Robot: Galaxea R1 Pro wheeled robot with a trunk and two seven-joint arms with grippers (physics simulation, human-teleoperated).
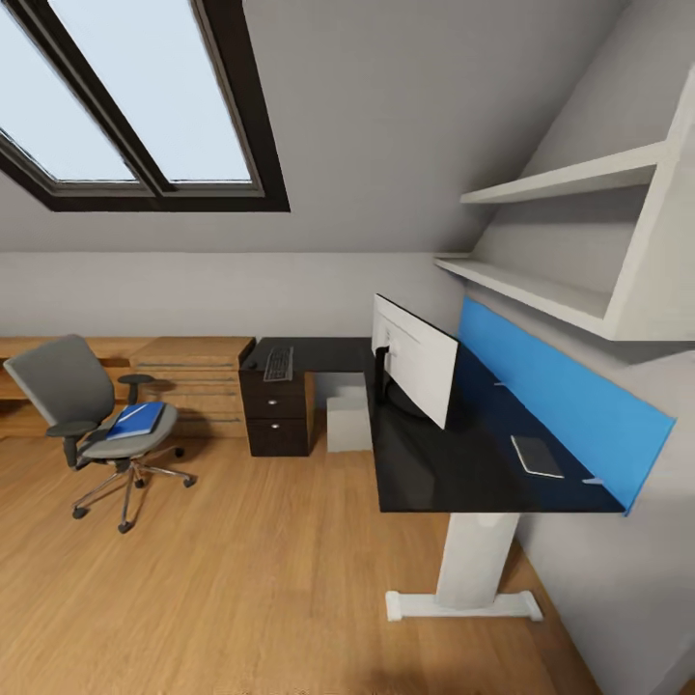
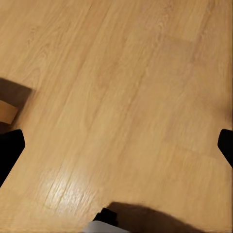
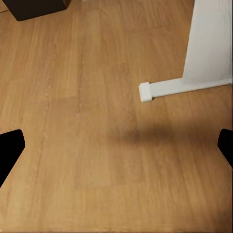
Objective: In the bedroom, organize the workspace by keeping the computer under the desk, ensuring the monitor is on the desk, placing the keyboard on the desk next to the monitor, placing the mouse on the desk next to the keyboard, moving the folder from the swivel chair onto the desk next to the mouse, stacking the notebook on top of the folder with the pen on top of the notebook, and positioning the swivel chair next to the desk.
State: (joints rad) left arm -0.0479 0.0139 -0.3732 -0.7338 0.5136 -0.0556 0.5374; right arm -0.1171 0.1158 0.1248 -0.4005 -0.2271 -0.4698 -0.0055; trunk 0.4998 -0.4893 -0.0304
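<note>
While the base is closing in, the desk foot risks snagging a wheel. Both grippers, left and right, are hanging spread wide over bare floor, holding nothing. Monitor is sitting mid-desk; folder is lying on the chair seat, well apart.

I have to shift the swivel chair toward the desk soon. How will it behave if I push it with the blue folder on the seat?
The swivel chair stands on a star base with casters on smooth wood floor, so it should roll easily, perhaps veering or spinning. The folder lies loose and flat on the seat; a jerky push might slide it off.
</note>
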